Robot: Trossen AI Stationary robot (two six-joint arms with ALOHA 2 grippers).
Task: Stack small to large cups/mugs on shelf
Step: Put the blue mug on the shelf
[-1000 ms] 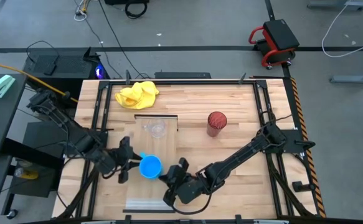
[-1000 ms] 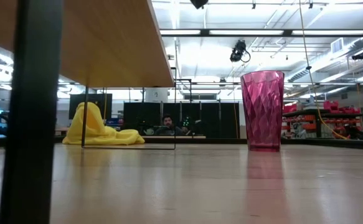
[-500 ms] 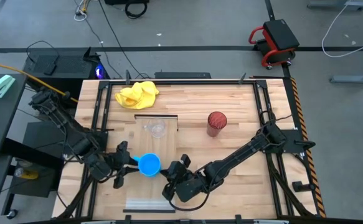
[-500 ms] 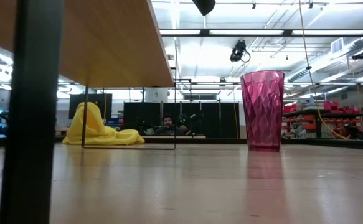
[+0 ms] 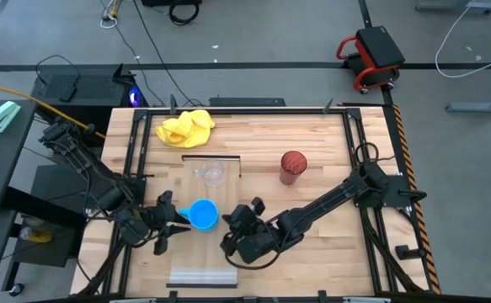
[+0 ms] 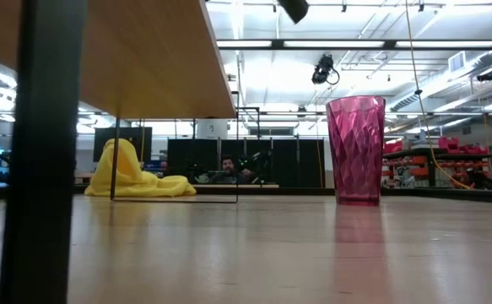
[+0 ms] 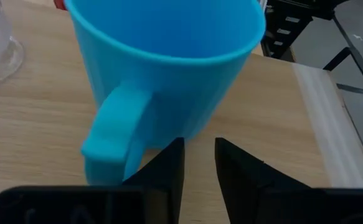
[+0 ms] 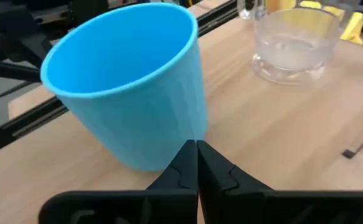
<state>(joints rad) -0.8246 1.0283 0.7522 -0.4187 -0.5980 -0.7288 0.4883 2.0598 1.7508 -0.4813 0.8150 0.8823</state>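
Observation:
The bright blue mug (image 5: 201,215) stands upright on the light wood shelf (image 5: 205,273), which is a plank raised on dark legs (image 6: 43,169). Its handle (image 7: 114,140) points toward my left gripper (image 7: 197,155). That gripper sits level at the mug's left with a narrow gap between its fingers and nothing in them. My right gripper (image 8: 197,155) is shut, its tips by the mug's lower wall (image 8: 169,143) on the right side. The small clear cup (image 5: 212,174) stands farther along the shelf. The dark red ribbed cup (image 5: 292,166) stands on the tabletop. My left gripper's fingertips (image 7: 174,152) lie level by the mug's base beside the handle. I cannot tell whether they touch it. My right gripper's shut fingertips (image 8: 193,152) lie level against the picture of the mug's lower wall, coming from the table's right. I cannot tell whether they touch it.
A yellow cloth (image 5: 186,128) lies at the table's far left. Dark frame rails run along the table's left (image 5: 131,168) and right (image 5: 356,160) sides. A person shows in the room beyond the table (image 6: 226,166).
My right gripper has gone toward the table's far and right edges, staying beside the mug. My left gripper has moved a little toward the near edge. The blue mug has shifted slightly along the shelf toward the far edge.

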